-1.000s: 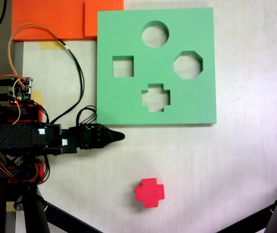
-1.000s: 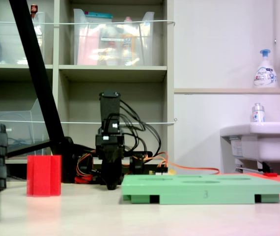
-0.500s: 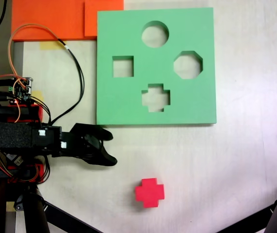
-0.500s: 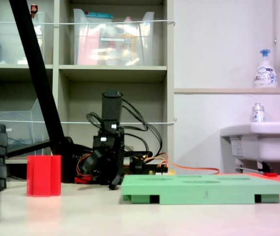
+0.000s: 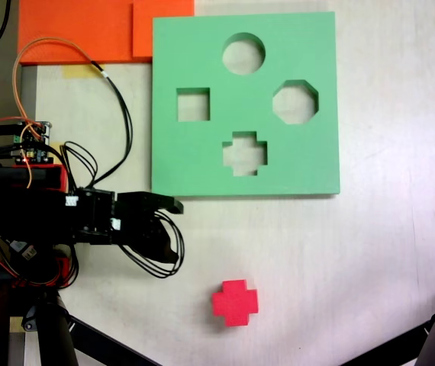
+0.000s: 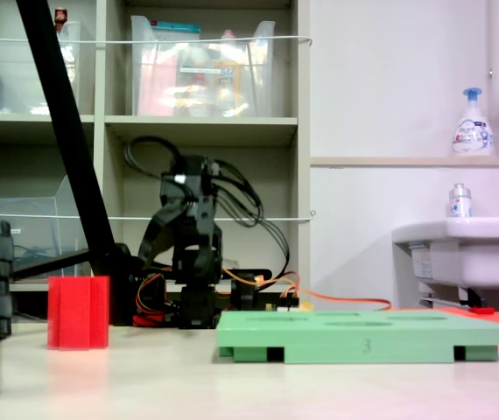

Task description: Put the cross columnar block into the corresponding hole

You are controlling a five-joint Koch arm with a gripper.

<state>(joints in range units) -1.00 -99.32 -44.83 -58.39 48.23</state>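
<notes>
The gripper (image 5: 178, 229) stands open and empty in the first exterior view: one finger reaches level toward the first exterior view's right just below the green foam board (image 5: 202, 164), the other curves down and away from it, with bare table showing in the gap between them. In the second exterior view the gripper (image 6: 194, 306) hangs low by the near corner of the board (image 6: 363, 337), but there the tips merge with the dark wiring behind and I cannot tell how wide they stand. Loops of black cable trail around the wrist. Outward from the gripper, the cross columnar block (image 5: 235, 303) sits upright on the pale table (image 5: 385, 259), down and to the first exterior view's right of the fingers, apart from them and from the board; in the second exterior view the block (image 6: 79, 312) stands alone toward the left. The corresponding hole (image 5: 245, 153) is the plus-shaped cut-out in the board's lower middle, empty, with a square cut-out (image 5: 193, 104), a round one (image 5: 243, 53) and an octagonal one (image 5: 294, 101) around it, all empty too. By my judgement the task is at its very start: nothing is grasped or lifted, and the approach, the grasp, the carry over the board and the aligned insertion into the plus shape are all left to do
</notes>
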